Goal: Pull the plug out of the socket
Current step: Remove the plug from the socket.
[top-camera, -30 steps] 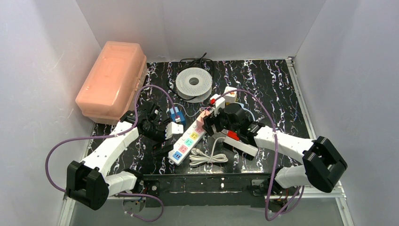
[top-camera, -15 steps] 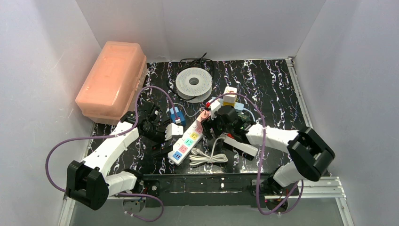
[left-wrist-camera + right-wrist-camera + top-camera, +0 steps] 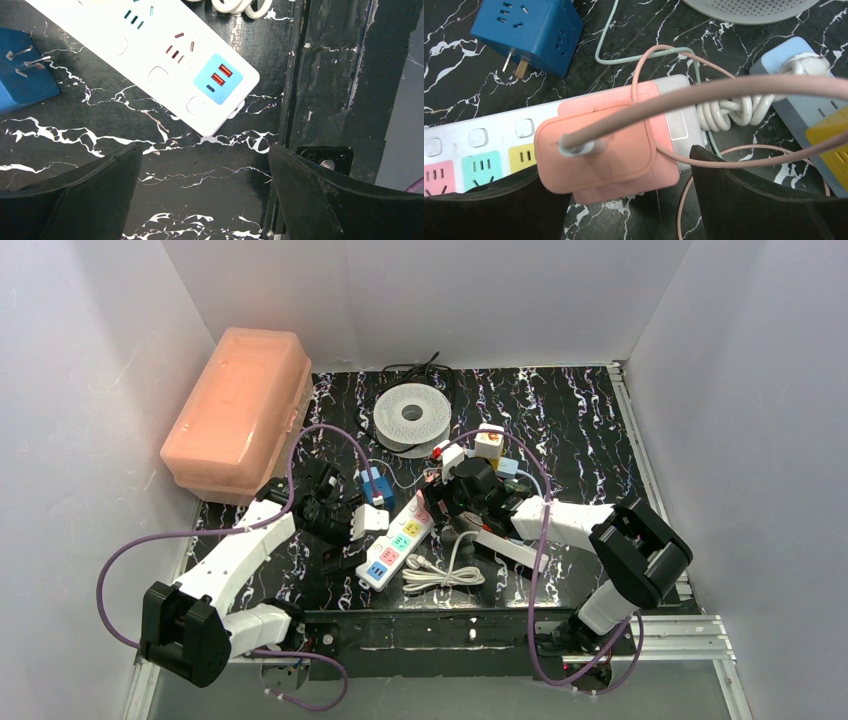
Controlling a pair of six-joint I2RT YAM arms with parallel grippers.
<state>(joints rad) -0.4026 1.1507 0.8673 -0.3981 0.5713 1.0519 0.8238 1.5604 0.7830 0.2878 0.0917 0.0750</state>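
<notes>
Nothing has come loose yet, from where I stand: the pink plug (image 3: 596, 145) is still seated square in the pink socket at the far end of the power strip (image 3: 400, 540), its pink cord arcing up out of its face and away to the right. The strip lies slantwise in the middle of the worktop (image 3: 600, 440), near end to the left, far end to the right. So the whole pull is left to do, and I'd say the grasp itself has not been made. The right arm reaches in from the near right, wrist bent down over the plug. The right end effector (image 3: 629, 200) is spread wide, with one dark finger either side of the plug, and I can see no contact. The left arm comes in from the near left. The left end effector (image 3: 205, 200) hangs low just beside the strip's near end, gaping just as wide, with only bare worktop between its fingers. It holds nothing down. A blue adapter (image 3: 529, 32) lies loose on the strip's left.
</notes>
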